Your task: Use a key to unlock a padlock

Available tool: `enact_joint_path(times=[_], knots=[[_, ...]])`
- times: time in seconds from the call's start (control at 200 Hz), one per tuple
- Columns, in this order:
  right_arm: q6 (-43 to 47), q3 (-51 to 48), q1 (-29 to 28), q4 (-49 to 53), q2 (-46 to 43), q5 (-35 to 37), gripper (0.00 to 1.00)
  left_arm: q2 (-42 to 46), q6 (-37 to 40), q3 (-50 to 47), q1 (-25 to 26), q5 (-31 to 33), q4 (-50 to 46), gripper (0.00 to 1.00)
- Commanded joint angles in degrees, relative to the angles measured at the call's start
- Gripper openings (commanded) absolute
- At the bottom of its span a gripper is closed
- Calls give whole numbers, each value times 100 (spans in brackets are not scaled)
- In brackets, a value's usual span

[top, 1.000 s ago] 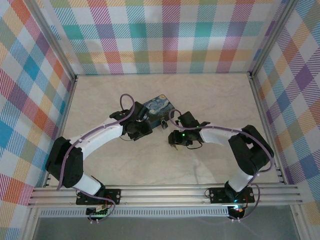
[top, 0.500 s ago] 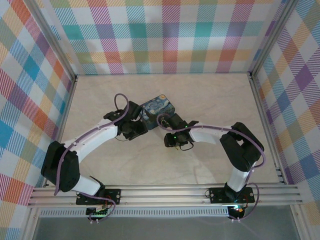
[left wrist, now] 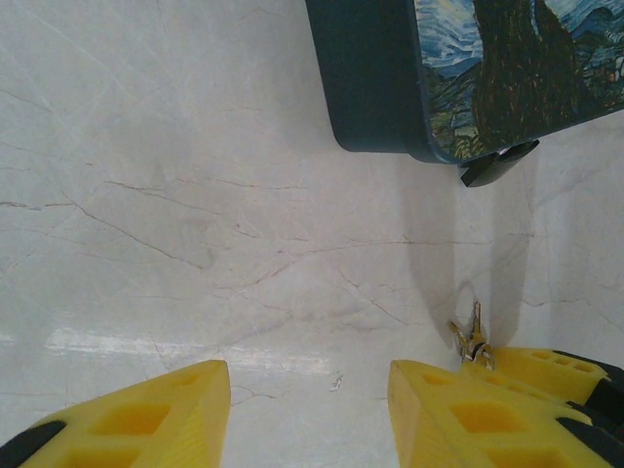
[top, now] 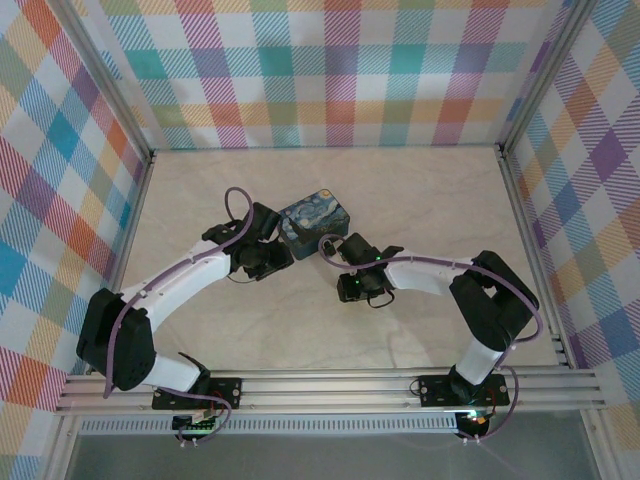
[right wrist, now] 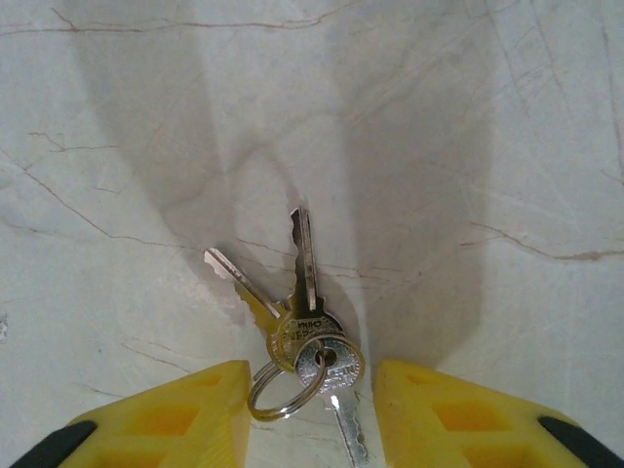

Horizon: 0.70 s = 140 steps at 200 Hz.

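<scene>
From above, one painted tin (top: pixel 315 217) sits on the desk (top: pixel 430 200), the left tool (top: pixel 268 262) just beside it and the right tool (top: pixel 349 291) near its front. The left wrist view has that tool's jaws apart over bare desk, with a dark bit, perhaps the padlock (left wrist: pixel 497 164), at the tin's corner. In the right wrist view three keys (right wrist: pixel 304 292) on one ring (right wrist: pixel 278 392) lie flat between jaws standing apart, unclamped; best to close squarely on a single key's head, leaving its blade free for the padlock.
</scene>
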<state>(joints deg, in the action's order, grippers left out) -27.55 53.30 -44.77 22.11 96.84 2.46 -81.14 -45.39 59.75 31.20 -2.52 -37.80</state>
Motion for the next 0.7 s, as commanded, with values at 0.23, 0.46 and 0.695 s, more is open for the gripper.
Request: enact_joint_path(times=[0.23,0.46,0.695], knots=[[291,234,-37,91,129,314,50,170,-32,1,-53,8,-166,46],[455,621,-39,226,140,371,51,126,-32,47,-53,-12,-150,46],[633,782,-42,382,441,455,48,169,-16,-24,-53,-7,-149,46]])
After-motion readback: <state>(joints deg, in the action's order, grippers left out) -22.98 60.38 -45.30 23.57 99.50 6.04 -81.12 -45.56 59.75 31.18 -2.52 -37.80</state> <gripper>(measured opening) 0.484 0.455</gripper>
